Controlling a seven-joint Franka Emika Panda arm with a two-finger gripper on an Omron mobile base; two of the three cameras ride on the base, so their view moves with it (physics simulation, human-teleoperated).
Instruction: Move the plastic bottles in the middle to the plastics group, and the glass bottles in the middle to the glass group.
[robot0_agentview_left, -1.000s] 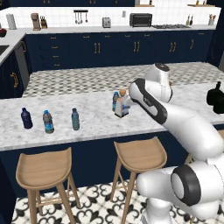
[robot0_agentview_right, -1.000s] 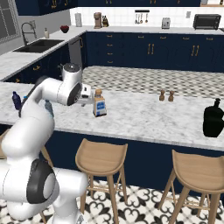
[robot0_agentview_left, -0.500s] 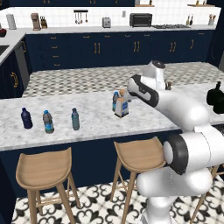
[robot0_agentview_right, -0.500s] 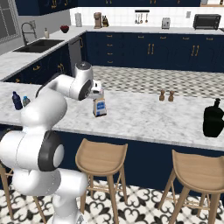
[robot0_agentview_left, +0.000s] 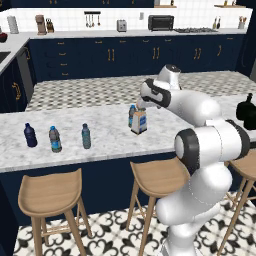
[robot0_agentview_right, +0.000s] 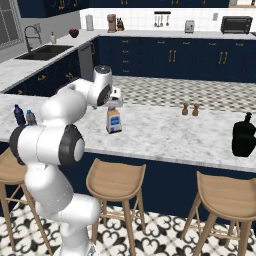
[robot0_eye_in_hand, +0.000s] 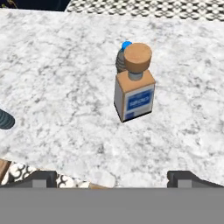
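1. Arm folded forward over marble worktop (robot0_agentview_left: 100, 140); claw (robot0_eye_in_hand: 112, 177) poised above, fingers spread wide, empty.
2. Glass bottle (robot0_eye_in_hand: 134, 83) upright mid-worktop, water bottle (robot0_eye_in_hand: 122, 56) touching behind.
3. Left base view: second water bottle (robot0_agentview_left: 55, 139) between navy bottle (robot0_agentview_left: 30, 135) and teal bottle (robot0_agentview_left: 86, 136).
4. Right base view: black bottle (robot0_agentview_right: 244, 136) far right.

1. We see a white marble tabletop (robot0_agentview_left: 100, 145) running across the kitchen, above dark navy panels.
2. We see wooden stools (robot0_agentview_left: 52, 195) tucked beneath its near edge.
3. We see two small brown shakers (robot0_agentview_right: 190, 109) side by side on the marble.
4. We see a toaster oven (robot0_agentview_left: 161, 22) on the back counter, and a sink (robot0_agentview_right: 44, 50) with a tap at the left.
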